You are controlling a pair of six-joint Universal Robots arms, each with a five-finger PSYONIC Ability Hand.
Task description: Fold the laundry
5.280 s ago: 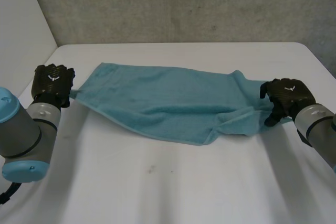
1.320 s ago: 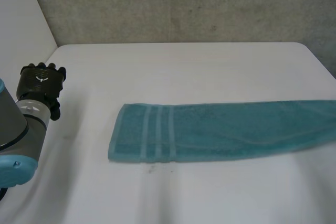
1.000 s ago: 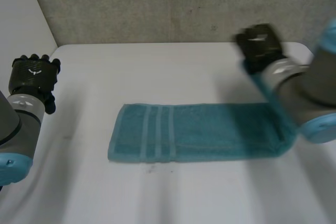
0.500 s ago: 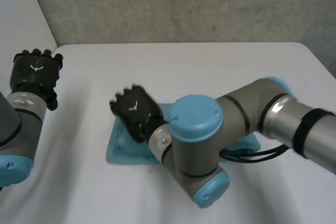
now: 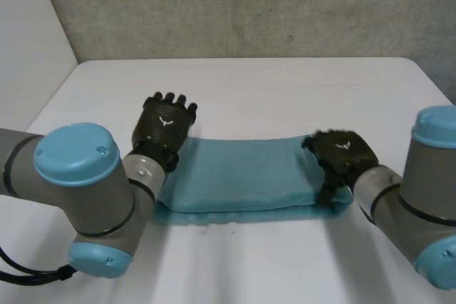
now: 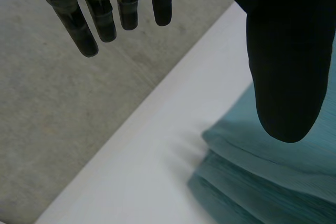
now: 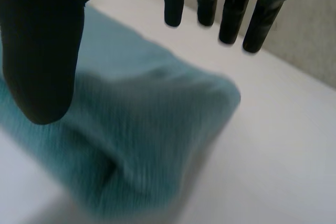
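A teal towel [image 5: 242,176] lies folded in a thick band across the middle of the white table [image 5: 285,90]. My left hand [image 5: 165,124] hovers at the towel's left end with its fingers straight and apart, open. In the left wrist view the stacked layers of the towel [image 6: 257,182] lie under the thumb of the left hand [image 6: 283,66]. My right hand [image 5: 340,158] is over the towel's right end, the rounded fold. There the right hand [image 7: 42,40] is open, and the towel [image 7: 147,124] lies below its palm, ungripped.
A grey wall [image 5: 249,5] runs behind the table's far edge. Bare table lies in front of the towel, with a small dark speck [image 5: 205,231] on it. My two grey arms flank the towel at the near left and near right.
The right hand swept the towel's right end over to the left, let go, and drew back to the new right fold. The left hand came in from the table's left edge.
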